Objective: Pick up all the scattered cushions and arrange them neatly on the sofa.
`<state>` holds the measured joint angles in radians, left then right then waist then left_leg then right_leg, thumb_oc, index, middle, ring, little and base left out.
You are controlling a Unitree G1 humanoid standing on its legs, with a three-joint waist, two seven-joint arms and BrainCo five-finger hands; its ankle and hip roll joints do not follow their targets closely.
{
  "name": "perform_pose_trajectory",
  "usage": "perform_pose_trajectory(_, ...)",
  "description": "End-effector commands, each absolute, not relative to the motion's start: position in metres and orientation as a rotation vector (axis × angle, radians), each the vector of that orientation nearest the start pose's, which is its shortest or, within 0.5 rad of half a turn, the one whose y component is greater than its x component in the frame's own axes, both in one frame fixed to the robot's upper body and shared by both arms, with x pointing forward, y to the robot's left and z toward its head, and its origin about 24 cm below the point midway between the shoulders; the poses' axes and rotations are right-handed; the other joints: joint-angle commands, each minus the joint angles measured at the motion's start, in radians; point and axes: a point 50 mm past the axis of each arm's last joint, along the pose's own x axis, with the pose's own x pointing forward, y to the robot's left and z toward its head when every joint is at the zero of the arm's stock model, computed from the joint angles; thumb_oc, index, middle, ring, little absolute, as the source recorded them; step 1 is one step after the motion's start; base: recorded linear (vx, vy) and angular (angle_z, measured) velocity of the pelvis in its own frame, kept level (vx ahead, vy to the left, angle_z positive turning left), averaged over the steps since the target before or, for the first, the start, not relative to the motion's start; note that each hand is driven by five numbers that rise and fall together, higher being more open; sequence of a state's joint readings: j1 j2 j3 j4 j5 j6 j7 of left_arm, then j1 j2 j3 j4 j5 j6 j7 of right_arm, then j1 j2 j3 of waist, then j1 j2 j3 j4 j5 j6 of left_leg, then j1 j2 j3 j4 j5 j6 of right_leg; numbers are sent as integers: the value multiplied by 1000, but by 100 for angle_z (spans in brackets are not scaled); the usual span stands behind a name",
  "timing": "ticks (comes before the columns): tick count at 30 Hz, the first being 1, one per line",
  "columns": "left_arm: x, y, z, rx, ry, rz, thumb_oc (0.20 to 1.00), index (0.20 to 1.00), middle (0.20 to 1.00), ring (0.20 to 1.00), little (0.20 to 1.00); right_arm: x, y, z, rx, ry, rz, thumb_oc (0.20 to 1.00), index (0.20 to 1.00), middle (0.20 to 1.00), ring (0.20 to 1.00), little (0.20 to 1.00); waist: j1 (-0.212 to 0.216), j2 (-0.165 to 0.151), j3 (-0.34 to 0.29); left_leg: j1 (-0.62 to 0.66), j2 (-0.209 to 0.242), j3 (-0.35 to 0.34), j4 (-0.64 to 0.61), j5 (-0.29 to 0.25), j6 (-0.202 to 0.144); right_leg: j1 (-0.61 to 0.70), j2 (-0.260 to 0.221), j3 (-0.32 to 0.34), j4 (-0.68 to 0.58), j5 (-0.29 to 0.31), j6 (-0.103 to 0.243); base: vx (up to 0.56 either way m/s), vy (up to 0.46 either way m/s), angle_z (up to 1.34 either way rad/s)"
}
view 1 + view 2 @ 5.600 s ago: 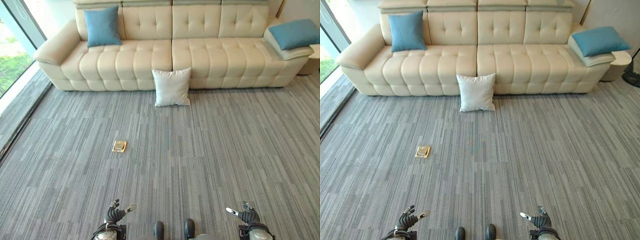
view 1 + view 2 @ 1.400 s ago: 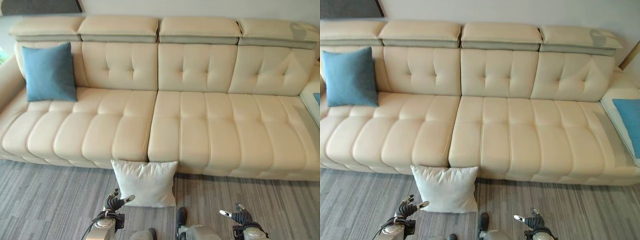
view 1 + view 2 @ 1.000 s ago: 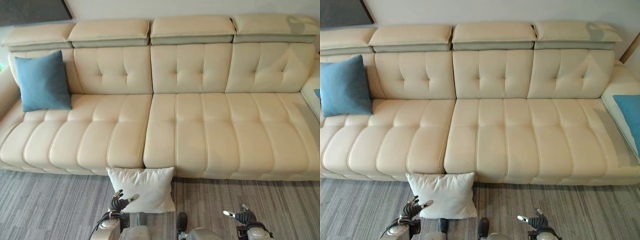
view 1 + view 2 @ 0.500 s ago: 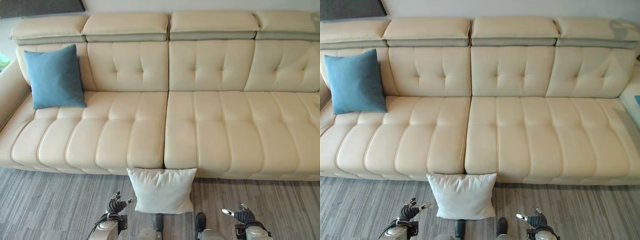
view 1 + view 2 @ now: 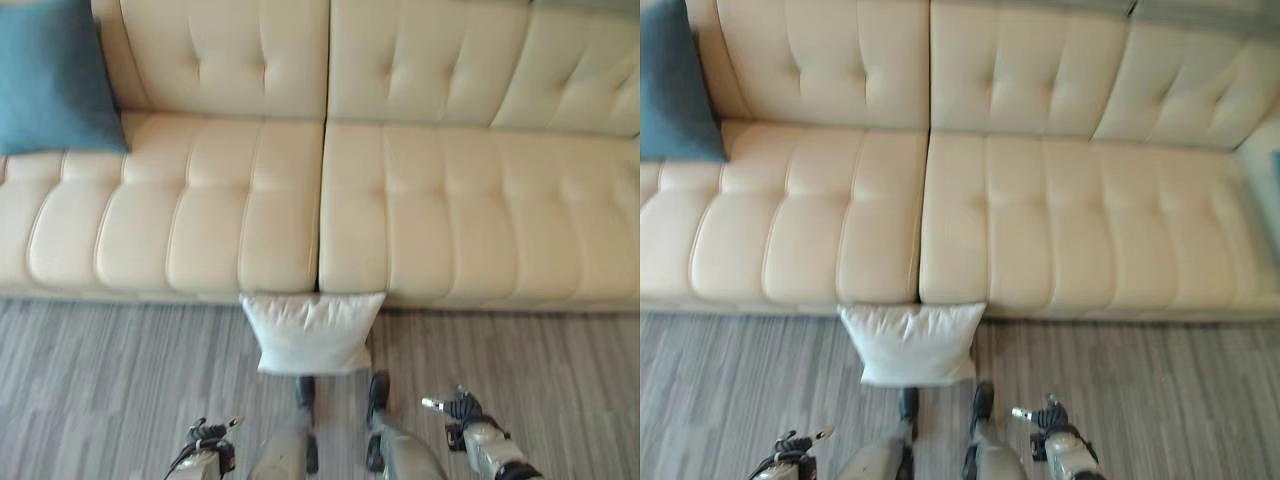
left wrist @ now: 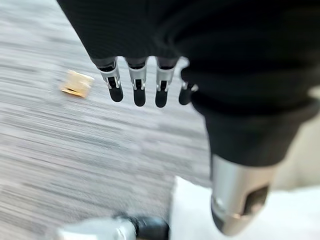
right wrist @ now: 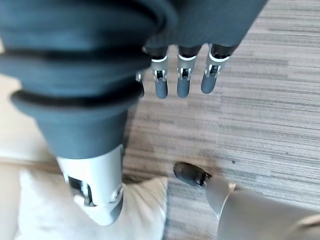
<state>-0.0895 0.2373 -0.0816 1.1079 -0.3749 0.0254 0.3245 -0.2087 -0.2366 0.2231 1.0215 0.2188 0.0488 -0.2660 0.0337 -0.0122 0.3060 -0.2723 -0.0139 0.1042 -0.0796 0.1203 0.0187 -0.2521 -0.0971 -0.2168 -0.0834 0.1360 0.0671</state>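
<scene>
Closer to the sofa (image 5: pixel 320 200) now; white cushion (image 5: pixel 312 332) leans on its front, wider than tall. Left robot hand (image 5: pixel 208 436) and right robot hand (image 5: pixel 455 408) hang empty, fingers relaxed.

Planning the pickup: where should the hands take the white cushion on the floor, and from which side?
Probably by its two side edges, one hand each. The white cushion stands on the carpet, leaning against the sofa front, straight ahead, so both sides are free. The left hand and right hand hang open on either side of it; come in from the front, low.
</scene>
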Motion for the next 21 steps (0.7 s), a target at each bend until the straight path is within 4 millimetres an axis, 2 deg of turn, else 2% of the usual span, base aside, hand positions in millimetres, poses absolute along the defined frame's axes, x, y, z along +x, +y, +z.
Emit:
perform_pose_trajectory(1,196,255,-113,121,891,604,1000,1000,1000,1000,1000,257,-228,-76,-247,662,-345,1000,1000,1000,1000,1000,1,8,89,-116,-5,-34,86,-63,-39,-91,19,13,107,-161,-12,-146,11,45)
perform_pose_trajectory(2,220,260,-98,130,823,625,1000,1000,1000,1000,1000,280,-231,-56,-233,588,-374,1000,1000,1000,1000,1000,4,14,111,-202,-5,-38,126,-65,-46,-178,12,7,161,-173,-19,-100,16,42)
perform_pose_trajectory(3,220,260,-97,129,822,625,1000,1000,1000,1000,1000,281,-231,-55,-233,586,-374,1000,1000,1000,1000,1000,4,14,110,-206,-4,-38,129,-65,-46,-182,12,7,164,-174,-19,-87,46,27)
perform_pose_trajectory(4,249,265,-75,136,730,637,1000,1000,1000,1000,1000,307,-236,-27,-213,488,-410,1000,1000,1000,1000,1000,2,18,138,-303,-3,-41,180,-68,-52,-280,5,11,218,-186,-25,-58,8,1)
perform_pose_trajectory(5,269,268,-58,138,664,642,1000,1000,1000,1000,1000,325,-240,-5,-205,416,-430,1000,1000,1000,1000,1000,-1,19,156,-358,-3,-47,214,-75,-55,-337,3,16,259,-197,-28,-59,9,3)
perform_pose_trajectory(6,270,268,-57,137,663,642,1000,1000,1000,1000,1000,325,-240,-4,-205,414,-431,1000,1000,1000,1000,1000,-1,19,154,-364,-3,-47,216,-75,-55,-342,2,16,261,-198,-29,-30,23,12)
perform_pose_trajectory(7,279,267,-49,137,634,633,1000,1000,1000,1000,1000,332,-239,4,-209,393,-431,1000,1000,1000,1000,1000,-1,19,165,-397,-3,-51,235,-78,-57,-383,-1,18,288,-204,-31,-59,88,20)
perform_pose_trajectory(8,307,270,-18,154,522,627,1000,1000,1000,1000,1000,355,-239,39,-204,288,-442,1000,1000,1000,1000,1000,-3,21,194,-501,-4,-52,292,-76,-49,-491,-11,13,357,-205,-41,-60,104,23)
perform_pose_trajectory(9,322,269,1,156,450,612,1000,1000,1000,1000,1000,364,-237,56,-197,231,-438,1000,1000,1000,1000,1000,-6,21,209,-548,-4,-53,327,-86,-47,-536,-15,20,392,-213,-44,-40,103,20)
perform_pose_trajectory(11,342,267,30,186,350,584,1000,1000,1000,1000,1000,379,-232,84,-189,150,-426,1000,1000,1000,1000,1000,-6,23,214,-634,-6,-55,369,-97,-46,-624,-23,24,440,-222,-45,47,79,28)
perform_pose_trajectory(12,356,264,56,193,259,569,1000,1000,1000,1000,1000,387,-225,105,-182,84,-409,1000,1000,1000,1000,1000,-7,23,214,-686,-8,-57,397,-107,-45,-679,-29,30,475,-231,-45,72,80,37)
perform_pose_trajectory(15,385,254,115,198,79,545,1000,1000,1000,1000,1000,405,-199,153,-179,-65,-338,1000,1000,1000,1000,1000,-9,22,214,-826,-21,-62,473,-125,-42,-820,-42,44,561,-256,-49,72,57,26)
perform_pose_trajectory(16,385,254,117,198,76,546,1000,1000,1000,1000,1000,405,-199,154,-178,-68,-339,1000,1000,1000,1000,1000,-10,22,214,-833,-21,-61,480,-127,-42,-828,-44,45,568,-259,-49,82,42,10)
perform_pose_trajectory(17,395,247,144,196,3,534,1000,1000,1000,1000,1000,411,-184,179,-170,-145,-299,1000,1000,1000,1000,1000,-11,20,214,-907,-31,-64,523,-137,-41,-904,-49,54,624,-277,-54,57,35,11)
perform_pose_trajectory(18,395,247,145,196,1,534,1000,1000,1000,1000,1000,411,-184,180,-170,-147,-299,1000,1000,1000,1000,1000,-11,20,214,-913,-31,-63,528,-138,-41,-910,-50,56,629,-279,-54,82,45,14)
perform_pose_trajectory(21,408,221,184,230,-125,457,1000,1000,1000,1000,1000,416,-159,215,-152,-248,-229,1000,1000,1000,1000,1000,-12,23,214,-1012,-49,-68,599,-157,-38,-1016,-54,78,716,-305,-61,77,18,15)
